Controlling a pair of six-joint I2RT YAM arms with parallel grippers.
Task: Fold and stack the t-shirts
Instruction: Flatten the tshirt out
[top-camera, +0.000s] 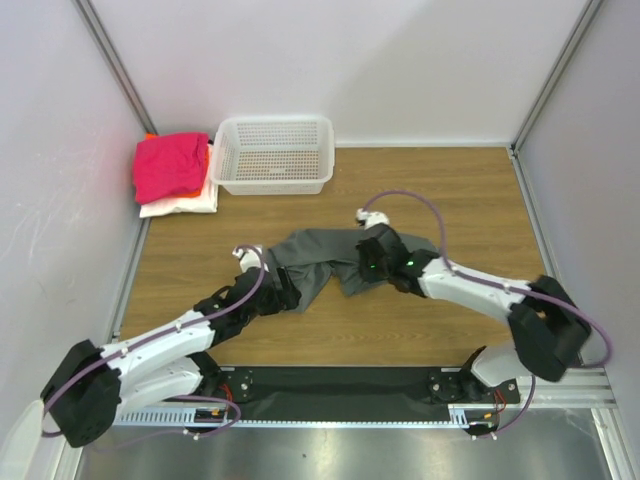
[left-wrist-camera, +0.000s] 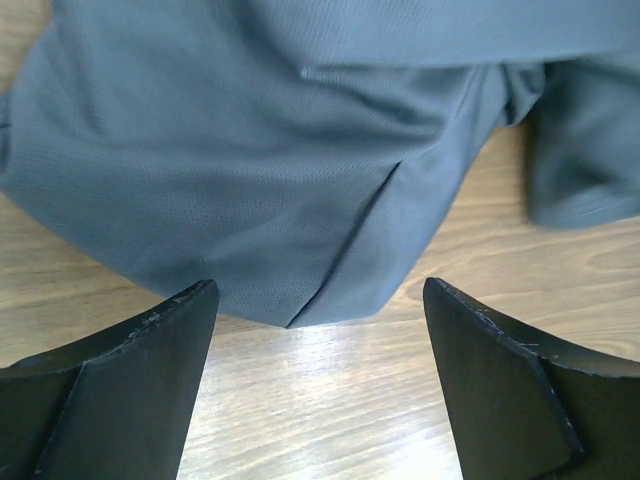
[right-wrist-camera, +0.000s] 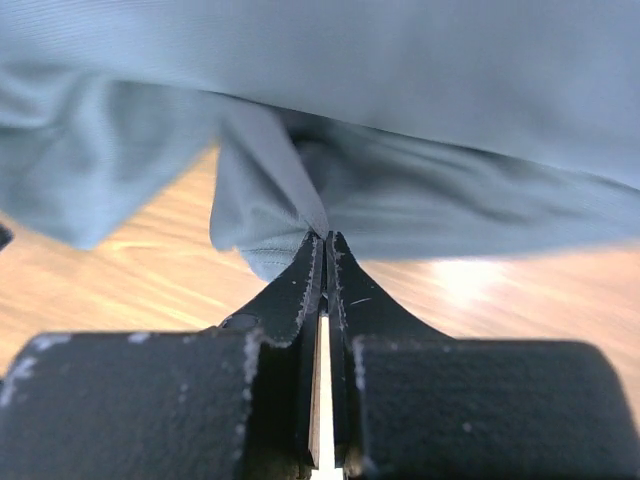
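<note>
A dark grey t-shirt (top-camera: 320, 255) lies crumpled on the wooden table, mid-view from the top camera. My right gripper (top-camera: 368, 263) sits at its right side, shut on a fold of the grey cloth (right-wrist-camera: 400, 100); the right wrist view shows the fingertips (right-wrist-camera: 327, 238) pinching that fold just above the wood. My left gripper (top-camera: 287, 297) is at the shirt's lower left edge. Its jaws (left-wrist-camera: 318, 290) stand open, low over the table, with the shirt's hem (left-wrist-camera: 250, 150) just in front of them and only wood between the fingers. Magenta (top-camera: 170, 165), orange (top-camera: 206, 158) and white (top-camera: 180, 205) t-shirts are stacked at the back left.
A white mesh basket (top-camera: 272, 185) stands at the back, right of the stack. White walls with metal posts close in the table on the left, back and right. A black rail (top-camera: 330, 382) carrying the arm bases runs along the near edge.
</note>
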